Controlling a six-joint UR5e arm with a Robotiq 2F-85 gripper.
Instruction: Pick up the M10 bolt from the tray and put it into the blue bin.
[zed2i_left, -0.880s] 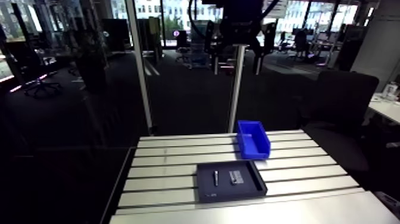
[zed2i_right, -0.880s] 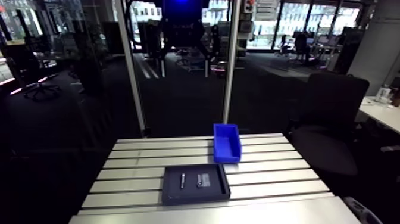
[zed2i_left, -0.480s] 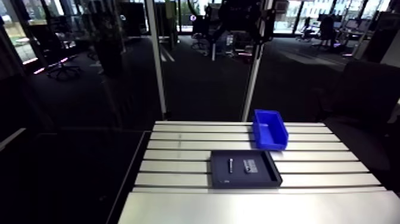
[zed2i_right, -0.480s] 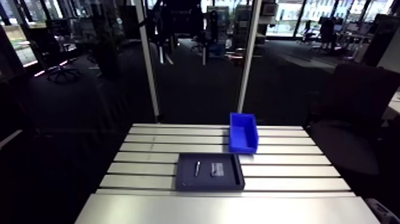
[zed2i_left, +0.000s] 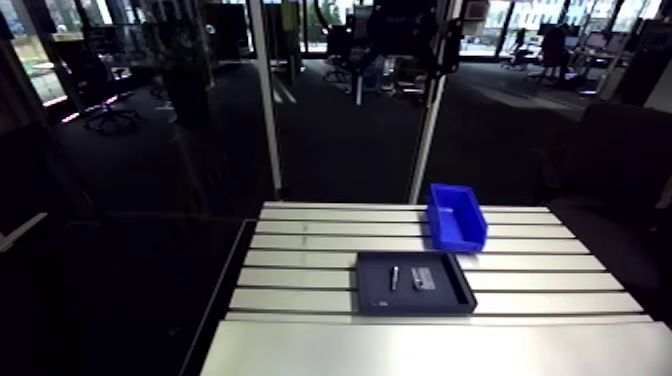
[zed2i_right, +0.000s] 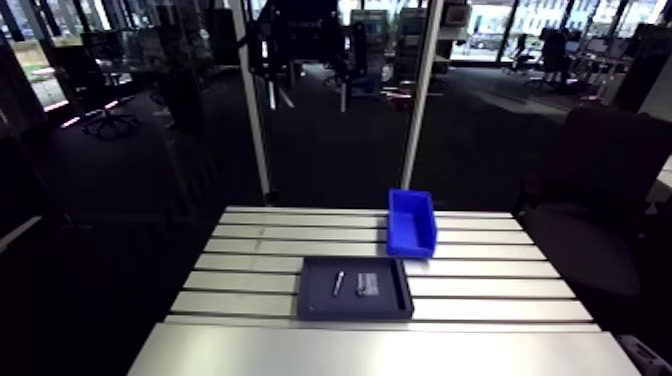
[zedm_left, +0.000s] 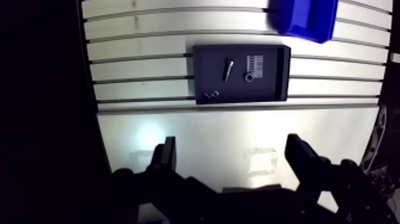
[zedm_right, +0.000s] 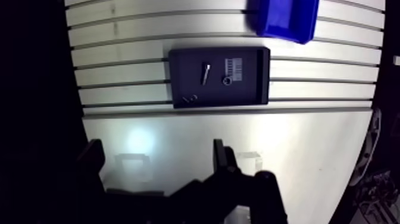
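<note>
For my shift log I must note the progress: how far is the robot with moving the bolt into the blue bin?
Done: nothing yet; the M10 bolt lies in the tray. In hand: the gripper is open and empty, high over the table, short of the tray. Left: come down on the bolt, grasp it, carry it to the blue bin beyond the tray, release it.

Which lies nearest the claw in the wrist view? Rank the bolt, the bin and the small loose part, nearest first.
1. Small part, by the tray edge nearest the claw.
2. Bolt, mid-tray.
3. Bin, beyond the tray's far corner.
</note>
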